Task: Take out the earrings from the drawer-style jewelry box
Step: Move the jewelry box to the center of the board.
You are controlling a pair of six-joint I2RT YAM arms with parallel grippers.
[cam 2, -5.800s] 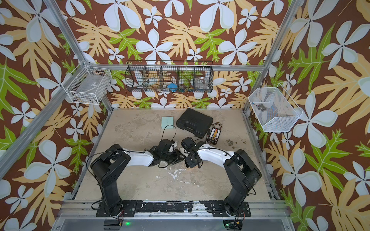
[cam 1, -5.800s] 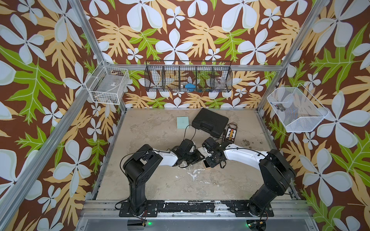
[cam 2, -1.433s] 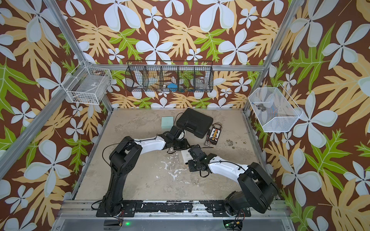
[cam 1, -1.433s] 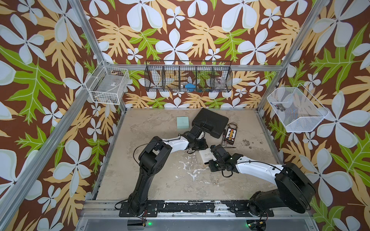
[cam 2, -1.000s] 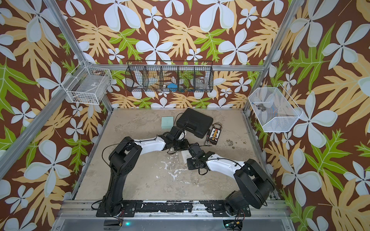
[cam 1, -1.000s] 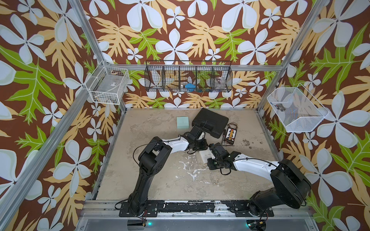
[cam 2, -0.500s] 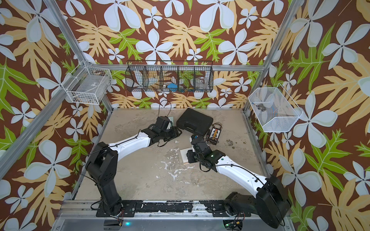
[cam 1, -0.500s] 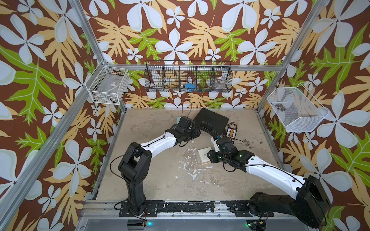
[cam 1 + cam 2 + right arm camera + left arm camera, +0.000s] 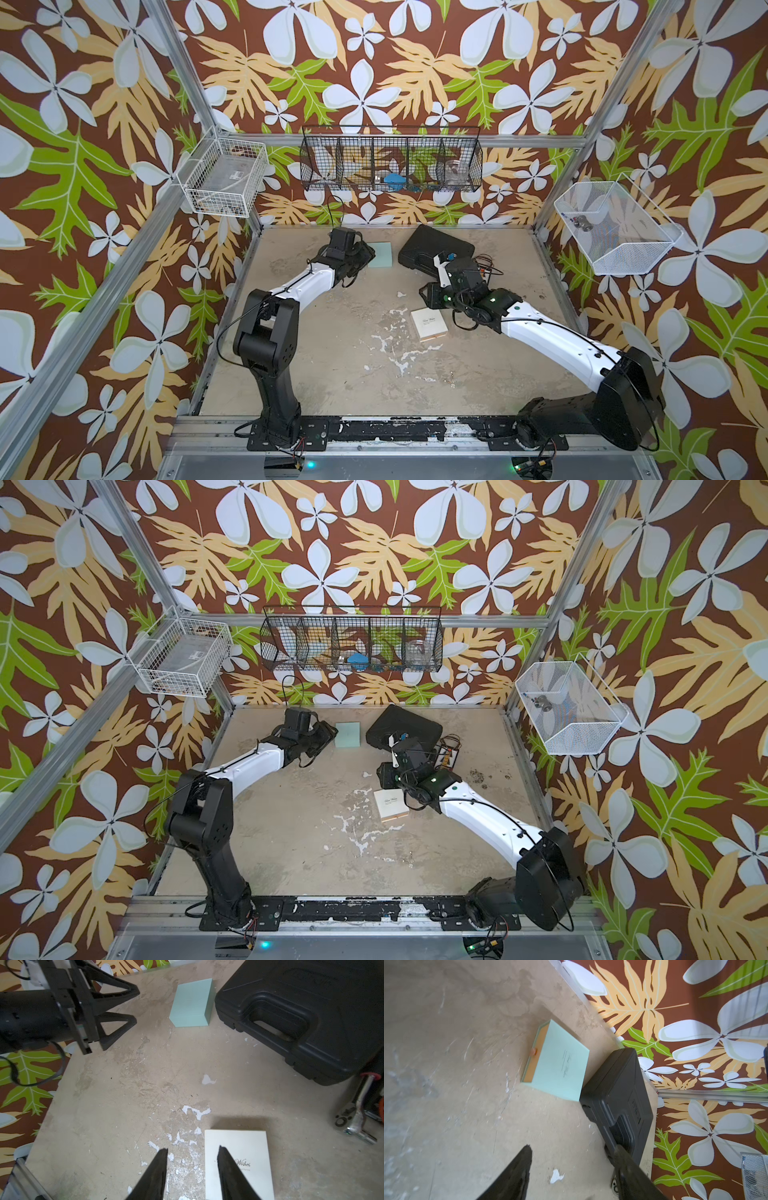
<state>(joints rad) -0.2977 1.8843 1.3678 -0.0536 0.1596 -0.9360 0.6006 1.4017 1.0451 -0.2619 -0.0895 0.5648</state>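
Observation:
Two small square drawer-style jewelry boxes lie shut on the table. The mint-green one (image 9: 380, 255) (image 9: 560, 1066), with an orange drawer front and a small knob, sits at the back. My left gripper (image 9: 368, 254) (image 9: 574, 1148) stands open just left of it, apart from it, with nothing between its fingers. The cream one (image 9: 428, 322) (image 9: 245, 1140), lettered "Wishes", lies mid-table. My right gripper (image 9: 428, 297) (image 9: 193, 1149) hovers open over its left edge, empty. I cannot make out the earrings in any view.
A black plastic case (image 9: 432, 249) lies at the back, right of the mint box. A ratchet tool (image 9: 357, 1118) and wires lie beside it. Wire baskets (image 9: 224, 176) (image 9: 390, 164) (image 9: 615, 228) hang on the walls. White paint chips (image 9: 399, 361) mark the tabletop.
Both grippers have left the cream box and opened. The left arm swung back and left to the mint box. The right gripper rose above the cream box.

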